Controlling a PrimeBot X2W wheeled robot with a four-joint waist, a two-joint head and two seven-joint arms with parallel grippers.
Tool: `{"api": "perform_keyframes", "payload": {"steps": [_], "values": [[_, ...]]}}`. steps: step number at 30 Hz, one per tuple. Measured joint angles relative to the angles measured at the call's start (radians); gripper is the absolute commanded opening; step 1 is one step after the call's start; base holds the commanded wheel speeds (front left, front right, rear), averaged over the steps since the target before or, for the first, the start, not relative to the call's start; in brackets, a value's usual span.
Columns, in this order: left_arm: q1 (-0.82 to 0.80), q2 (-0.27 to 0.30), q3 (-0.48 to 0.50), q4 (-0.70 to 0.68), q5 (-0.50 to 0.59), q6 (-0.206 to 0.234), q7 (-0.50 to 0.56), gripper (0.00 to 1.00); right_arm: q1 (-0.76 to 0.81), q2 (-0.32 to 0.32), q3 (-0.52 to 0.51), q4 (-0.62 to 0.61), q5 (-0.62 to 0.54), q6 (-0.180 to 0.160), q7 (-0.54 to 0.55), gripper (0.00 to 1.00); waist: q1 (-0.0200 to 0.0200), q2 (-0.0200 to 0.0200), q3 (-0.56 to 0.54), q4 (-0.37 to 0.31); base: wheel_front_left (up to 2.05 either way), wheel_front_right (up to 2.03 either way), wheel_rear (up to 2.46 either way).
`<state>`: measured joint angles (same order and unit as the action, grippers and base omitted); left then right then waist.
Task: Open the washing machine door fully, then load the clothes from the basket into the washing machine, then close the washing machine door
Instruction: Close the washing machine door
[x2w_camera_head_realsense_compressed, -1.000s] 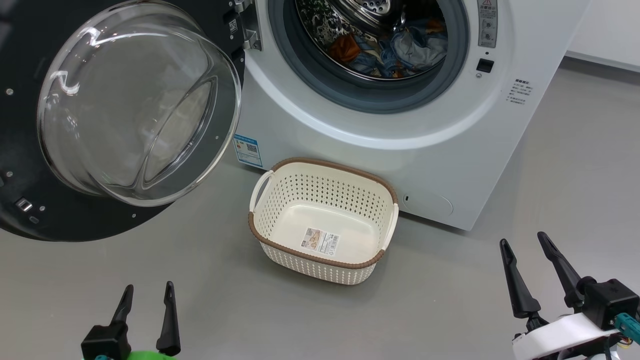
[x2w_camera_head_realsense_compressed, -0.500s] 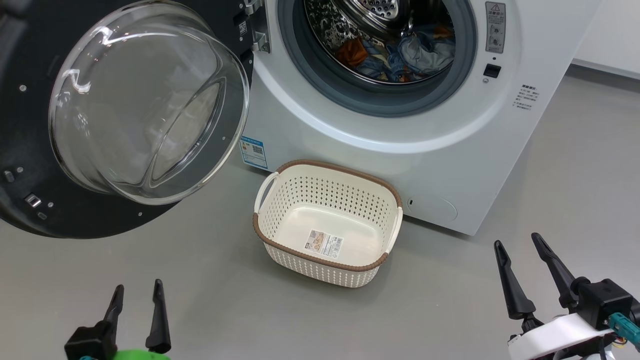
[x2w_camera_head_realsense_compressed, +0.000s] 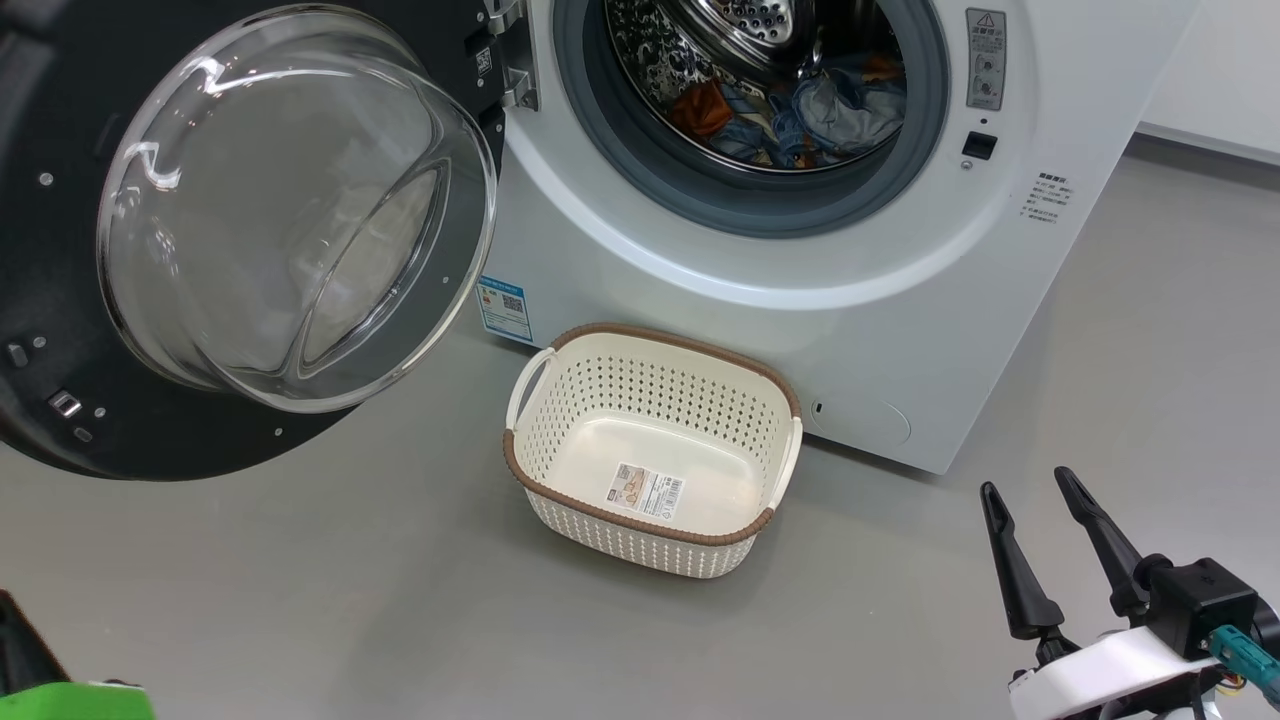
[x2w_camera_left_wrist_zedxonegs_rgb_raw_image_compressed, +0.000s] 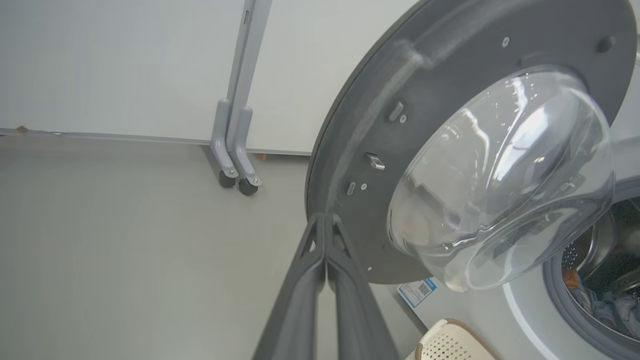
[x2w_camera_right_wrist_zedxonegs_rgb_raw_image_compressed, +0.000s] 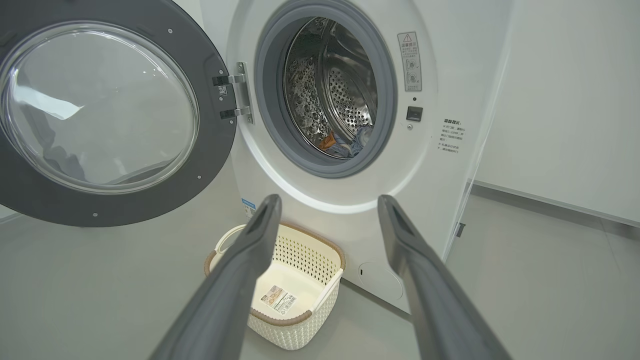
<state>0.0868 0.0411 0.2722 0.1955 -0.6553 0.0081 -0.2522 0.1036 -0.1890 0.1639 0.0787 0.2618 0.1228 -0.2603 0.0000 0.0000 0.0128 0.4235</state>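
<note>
Floor (x2w_camera_head_realsense_compressed: 300, 600) open around basket (x2w_camera_head_realsense_compressed: 640, 548); door (x2w_camera_head_realsense_compressed: 290, 210) wide; left tool (x2w_camera_left_wrist_zedxonegs_rgb_raw_image_compressed: 326, 220) clenched, right tool (x2w_camera_head_realsense_compressed: 1025, 480) released

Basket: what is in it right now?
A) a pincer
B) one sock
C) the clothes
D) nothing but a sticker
D: the basket has a bare bottom apart from its sticker, and the clothes lie inside the machine.
</note>
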Motion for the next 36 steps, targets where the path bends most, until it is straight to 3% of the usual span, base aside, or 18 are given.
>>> {"api": "perform_keyframes", "payload": {"steps": [7, 19, 25, 29, 36], "values": [[-0.098, 0.065, 0.203, 0.028, -0.191, -0.003, 0.008, 0.00, 0.000, 0.003, 0.004, 0.001, 0.000, 0.000, 0.000, 1.00, 0.0000, 0.0000, -0.001, -0.009, 0.00, 0.00, 0.00], [-0.355, 0.254, 0.473, 0.123, -0.543, 0.022, 0.194, 0.00, -0.010, 0.005, 0.040, 0.012, 0.000, 0.000, 0.000, 1.00, 0.0000, 0.0000, -0.002, -0.052, 0.00, 0.00, 0.00], [-0.409, 0.360, 0.544, 0.207, -0.585, 0.066, 0.251, 0.00, -0.013, -0.002, 0.042, 0.015, 0.000, 0.000, 0.000, 1.00, 0.0000, 0.0000, -0.001, -0.089, 0.00, 0.00, 0.00], [-0.436, 0.397, 0.590, 0.257, -0.617, 0.089, 0.270, 0.00, -0.013, -0.009, 0.038, 0.015, 0.000, 0.000, 0.000, 1.00, 0.0000, 0.0000, 0.008, -0.113, 0.00, 0.00, 0.00], [-0.502, 0.449, 0.576, 0.292, -0.630, 0.091, 0.314, 0.00, -0.013, -0.028, 0.022, 0.007, 0.000, 0.000, 0.000, 1.00, 0.0000, 0.0000, 0.048, -0.138, 0.00, 0.00, 0.00]]}}
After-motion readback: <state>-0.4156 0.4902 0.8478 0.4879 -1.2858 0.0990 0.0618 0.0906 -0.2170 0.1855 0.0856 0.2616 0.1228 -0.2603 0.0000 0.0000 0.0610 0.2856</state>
